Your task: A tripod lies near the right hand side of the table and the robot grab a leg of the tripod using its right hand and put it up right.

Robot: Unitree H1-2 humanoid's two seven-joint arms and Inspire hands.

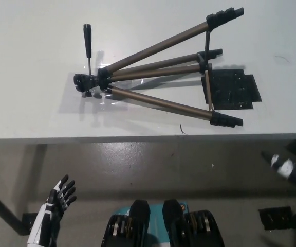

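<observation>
Head view here: the tripod (pixel 158 77) is lying flat on its side on the pale tabletop (pixel 30 103), legs splayed out toward the right and the head with its pan handle (pixel 88 46) pointing left. One leg (pixel 163 103) runs along the near side, not far from the tabletop's front edge. Under the leg ends there's a flat black plate (pixel 233 90). The right hand (pixel 287 167) is only a blurry black shape with a white patch at the right edge, below the tabletop edge and well apart from the tripod, so I can't tell if it's spread or closed. The left hand (pixel 59 198) hangs low at the lower left, fingers apart, holding nothing.
</observation>
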